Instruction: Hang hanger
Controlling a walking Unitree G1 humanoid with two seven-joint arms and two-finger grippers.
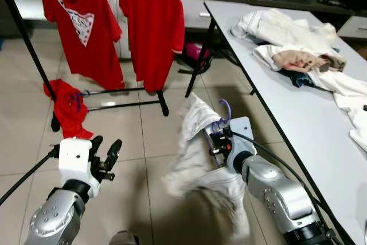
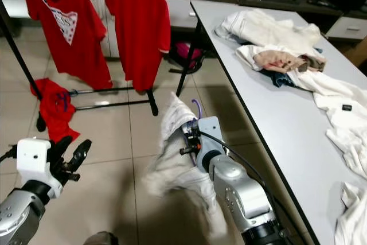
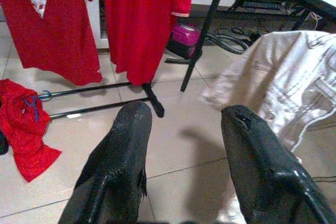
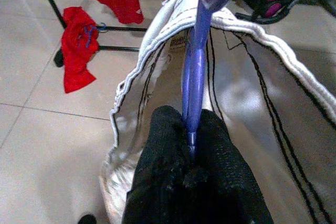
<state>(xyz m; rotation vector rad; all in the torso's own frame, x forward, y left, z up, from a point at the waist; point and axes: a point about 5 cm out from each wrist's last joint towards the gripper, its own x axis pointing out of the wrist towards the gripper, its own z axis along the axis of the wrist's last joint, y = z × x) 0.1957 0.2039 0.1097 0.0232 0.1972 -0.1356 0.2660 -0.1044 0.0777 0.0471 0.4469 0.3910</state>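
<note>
The right gripper [image 4: 190, 148] has its fingers pressed together on a purple hanger [image 4: 197, 72] carrying a white garment [image 1: 198, 162], held low over the tiled floor [image 1: 137, 142] just left of the grey table [image 1: 287, 119]. The left gripper [image 3: 184, 145] hangs spread and holding nothing, near left. Two red shirts [image 1: 152, 27] hang on the black rack [image 1: 123, 98] far left, and the garment's blurred lower edge seems to droop almost to the floor.

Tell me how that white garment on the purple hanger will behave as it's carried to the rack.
The white garment hangs in loose folds, so it is probably floppy and will sway. The thin purple hanger, pinched in the right claw, looks stiff and light, though it may pivot under the cloth's weight.
</note>
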